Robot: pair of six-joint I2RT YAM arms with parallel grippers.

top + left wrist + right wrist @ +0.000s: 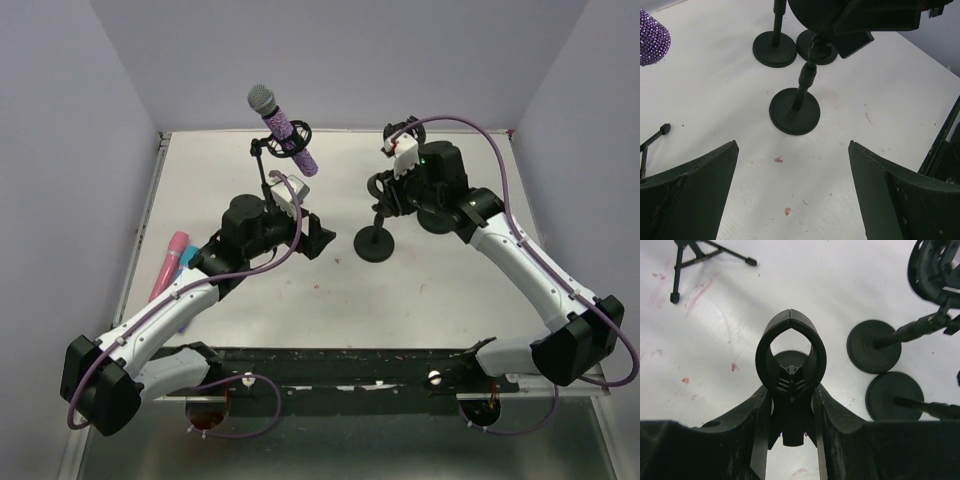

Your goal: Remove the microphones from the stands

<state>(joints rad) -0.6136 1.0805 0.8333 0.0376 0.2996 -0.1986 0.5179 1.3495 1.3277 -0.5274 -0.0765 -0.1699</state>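
Observation:
A purple glitter microphone (283, 128) sits tilted in the clip of a black tripod stand (266, 165) at the back; its body shows in the left wrist view (651, 37). My left gripper (320, 240) is open and empty above the table (792, 145), right of the tripod. My right gripper (384, 196) is shut on the empty ring clip (790, 347) of a round-base stand (375, 243), its fingers (757, 410) pressing the clip's levers. That stand's base (794, 111) lies ahead of my left gripper.
A pink microphone (170, 262) lies at the table's left edge. Two more round-base stands (874, 346) (895, 396) stand close to the right gripper, also in the left wrist view (774, 49). Tripod legs (690, 255) spread on the table.

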